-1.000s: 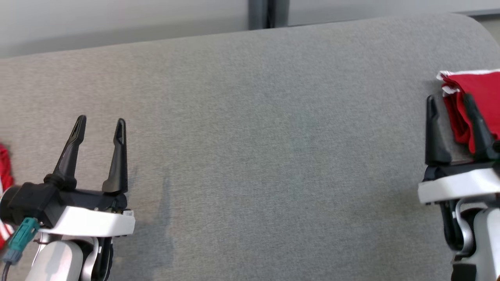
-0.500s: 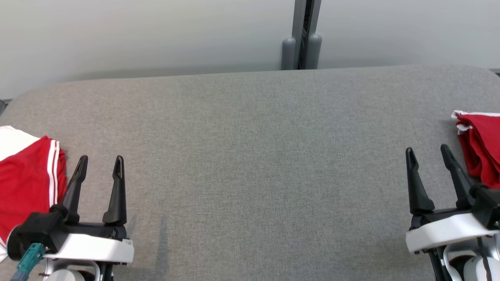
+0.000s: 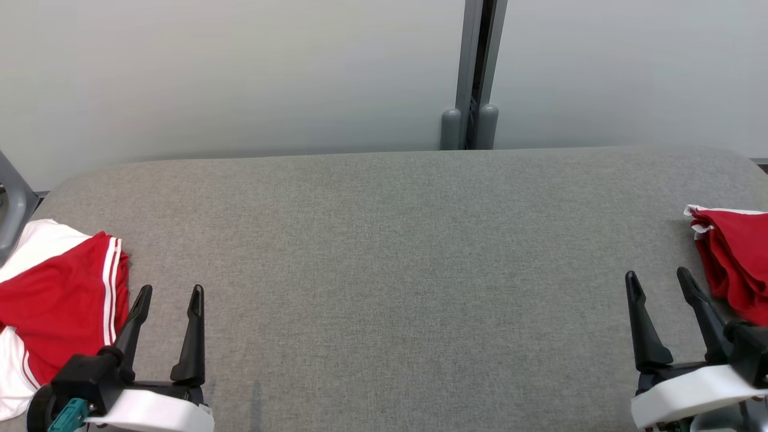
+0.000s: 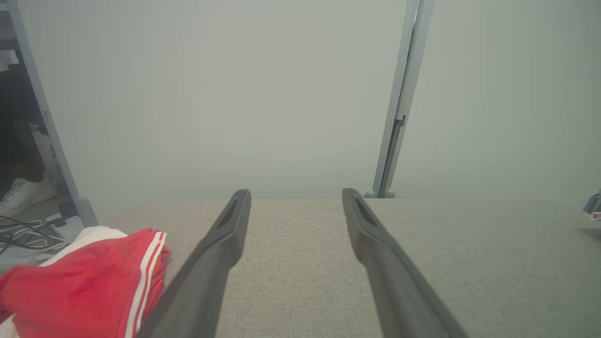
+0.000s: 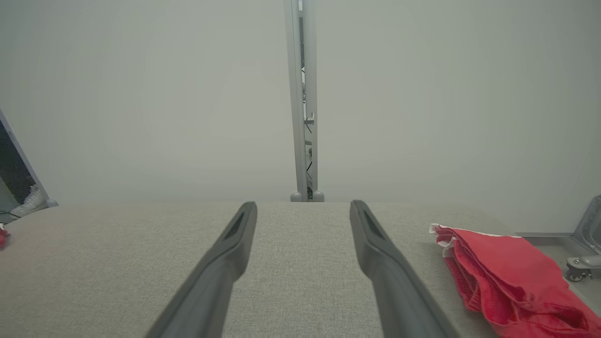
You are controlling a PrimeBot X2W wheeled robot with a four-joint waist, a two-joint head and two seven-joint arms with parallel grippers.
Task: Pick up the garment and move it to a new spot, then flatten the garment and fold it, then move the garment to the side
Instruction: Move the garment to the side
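Grey counter (image 3: 390, 270) holds the crumpled red-and-white garment (image 3: 60, 300) just left of the left gripper (image 3: 170, 293), the nearer one. It and the right gripper (image 3: 657, 275) both gape wide, empty.

No readable text, label or number appears anywhere.

Left tool (image 3: 171, 290) open, right tool (image 3: 657, 273) open
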